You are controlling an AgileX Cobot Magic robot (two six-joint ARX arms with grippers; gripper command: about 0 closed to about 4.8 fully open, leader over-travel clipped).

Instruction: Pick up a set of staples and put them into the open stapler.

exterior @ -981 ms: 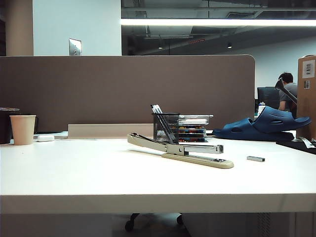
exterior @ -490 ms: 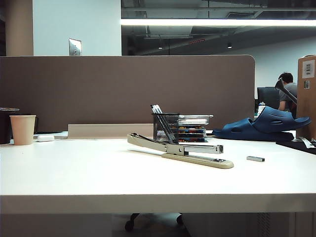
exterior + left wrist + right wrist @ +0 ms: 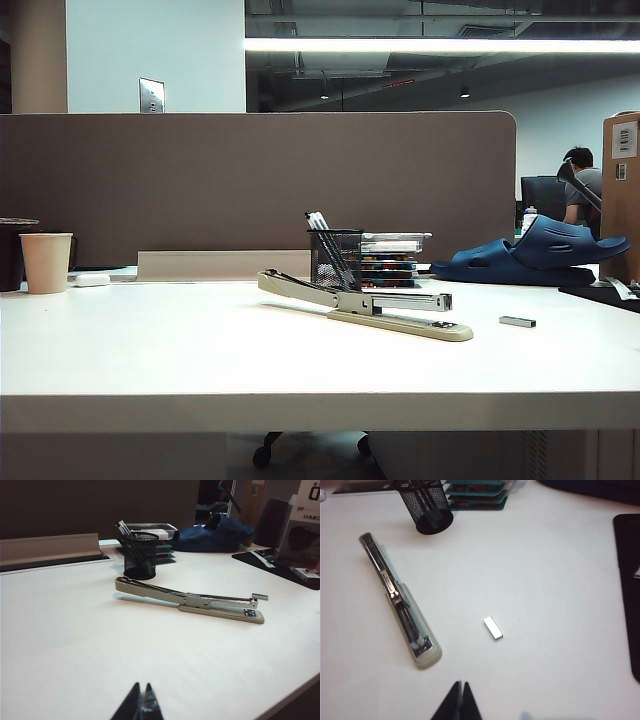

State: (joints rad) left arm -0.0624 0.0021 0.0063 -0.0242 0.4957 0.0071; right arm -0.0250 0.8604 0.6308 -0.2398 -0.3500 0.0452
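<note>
Office setting: a white table (image 3: pixel 200 350) backed by a brown partition (image 3: pixel 250 180). On the table lies the stapler (image 3: pixel 365 302), hinged open, its silver rail raised above the beige base. The set of staples (image 3: pixel 518 321) lies flat on the table at about 3 o'clock from the stapler's front end in the exterior view, near it but apart, touching nothing. A black mesh pen cup (image 3: pixel 335 258) stands just behind the stapler, at 12 o'clock from its middle; a paper cup (image 3: pixel 46 262) sits far off at 9 o'clock.

Neither arm shows in the exterior view. Left tool (image 3: pixel 140 700): fingers pressed together, empty, low over bare table well short of the stapler. Right tool (image 3: pixel 458 698): fingers pressed together, empty, above the table looking down on the staples, which lie at about 1 o'clock from its tips in its own view.

Progress: nothing completed. Staples not yet grasped; the rail appears empty. Remaining: spread the right tool, descend, pinch the strip, carry it over, seat it in the rail.
</note>
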